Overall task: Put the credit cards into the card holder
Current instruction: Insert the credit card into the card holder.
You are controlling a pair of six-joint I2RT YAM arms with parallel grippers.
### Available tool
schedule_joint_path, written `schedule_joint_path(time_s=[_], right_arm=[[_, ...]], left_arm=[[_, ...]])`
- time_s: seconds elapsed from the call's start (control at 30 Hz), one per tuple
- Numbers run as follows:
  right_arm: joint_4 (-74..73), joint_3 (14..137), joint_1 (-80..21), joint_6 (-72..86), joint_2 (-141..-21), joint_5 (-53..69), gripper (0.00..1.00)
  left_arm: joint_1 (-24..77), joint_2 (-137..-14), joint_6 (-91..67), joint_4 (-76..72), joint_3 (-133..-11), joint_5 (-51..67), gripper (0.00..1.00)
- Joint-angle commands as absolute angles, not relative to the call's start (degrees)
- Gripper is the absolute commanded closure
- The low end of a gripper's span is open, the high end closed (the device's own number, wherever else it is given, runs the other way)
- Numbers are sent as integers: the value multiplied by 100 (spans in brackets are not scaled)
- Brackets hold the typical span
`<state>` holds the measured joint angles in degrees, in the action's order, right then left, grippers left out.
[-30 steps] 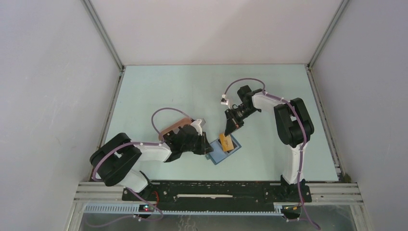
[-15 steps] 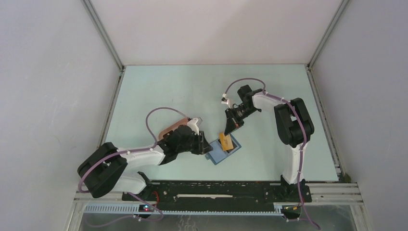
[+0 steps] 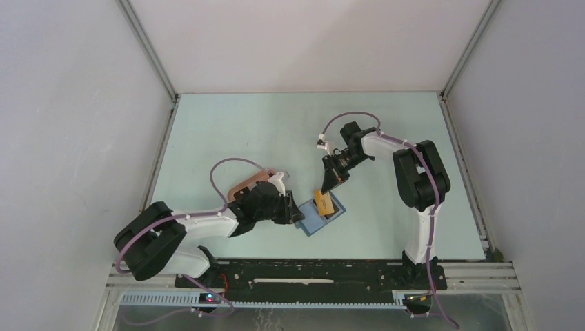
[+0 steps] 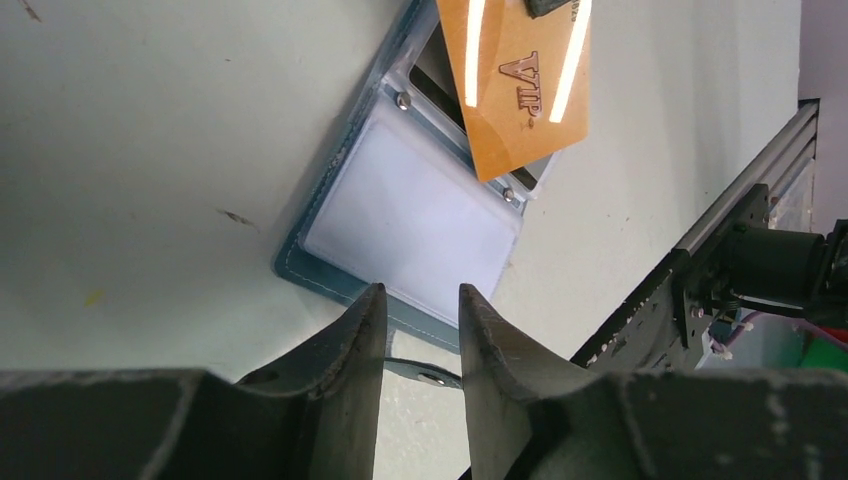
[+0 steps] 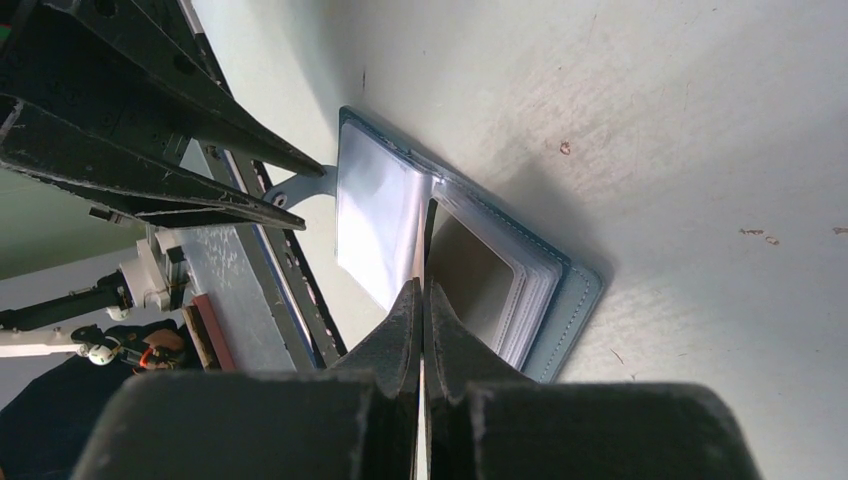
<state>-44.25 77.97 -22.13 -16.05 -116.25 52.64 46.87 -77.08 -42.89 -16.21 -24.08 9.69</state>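
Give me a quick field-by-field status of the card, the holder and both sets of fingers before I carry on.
card holder: lying open, clear sleeve facing up
orange card: tilted, lower corner at the holder's pocket; cannot tell if it is in a slot
right fingers: shut on the orange card
left fingers: open, one on either side of the holder's tab, not gripping it
pink tray: behind the left arm, partly hidden
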Motion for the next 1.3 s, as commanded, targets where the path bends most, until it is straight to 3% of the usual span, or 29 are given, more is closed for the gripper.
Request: schedule_joint_path(time_s=[0.0, 1.27], right_arm=[[-4355, 7772, -2114, -1539, -11268, 5248, 100], [-4489, 7770, -2204, -1606, -11353, 5498, 100]], left_arm=[[4726, -7736, -4427, -1629, -2272, 828, 62], [4769, -7778, -4482, -1474, -2218, 608, 62]])
